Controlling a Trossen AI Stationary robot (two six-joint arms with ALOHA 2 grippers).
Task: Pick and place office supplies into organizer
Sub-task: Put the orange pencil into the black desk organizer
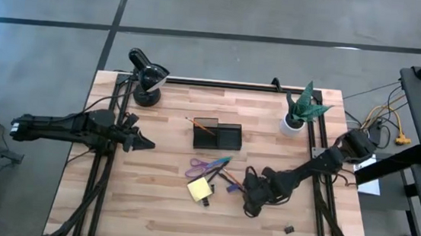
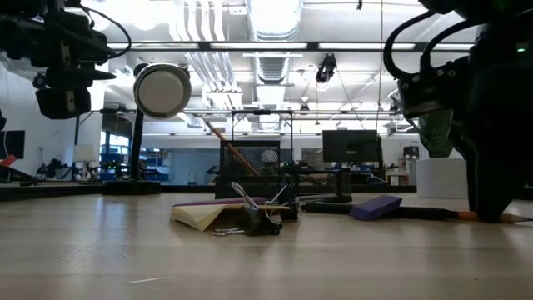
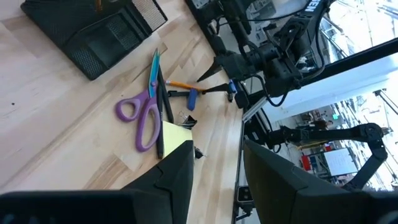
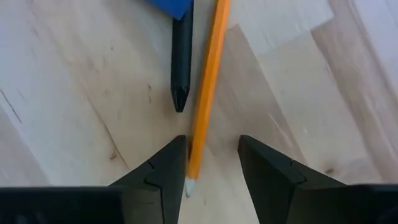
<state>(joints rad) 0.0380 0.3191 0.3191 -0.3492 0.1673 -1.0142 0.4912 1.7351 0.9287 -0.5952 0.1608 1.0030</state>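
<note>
The organizer [image 1: 217, 135], a dark box, stands mid-table with a pencil [image 1: 202, 126] leaning in one compartment. Nearer lie purple-handled scissors [image 1: 206, 166], a yellow sticky pad [image 1: 199, 189], a binder clip [image 2: 262, 218], a purple block [image 2: 376, 206], a black pen [image 4: 181, 68] and an orange pencil [image 4: 205, 93]. My right gripper [image 4: 211, 146] points down, open, just above the table; its fingers stand on either side of the orange pencil's near end. My left gripper [image 1: 146, 141] hovers open at the table's left, holding nothing. My right gripper comes from above with one finger [image 4: 171, 158] right beside the orange pencil's end [image 4: 191, 174], which lies flat on the table. I cannot tell whether that finger touches it; the other finger stands clear.
A black desk lamp [image 1: 147, 73] stands at the far left and a green potted plant [image 1: 301, 111] at the far right. A tiny black clip [image 1: 289, 230] lies alone near the front right. Bare wood shows along the front edge and left of the scissors.
</note>
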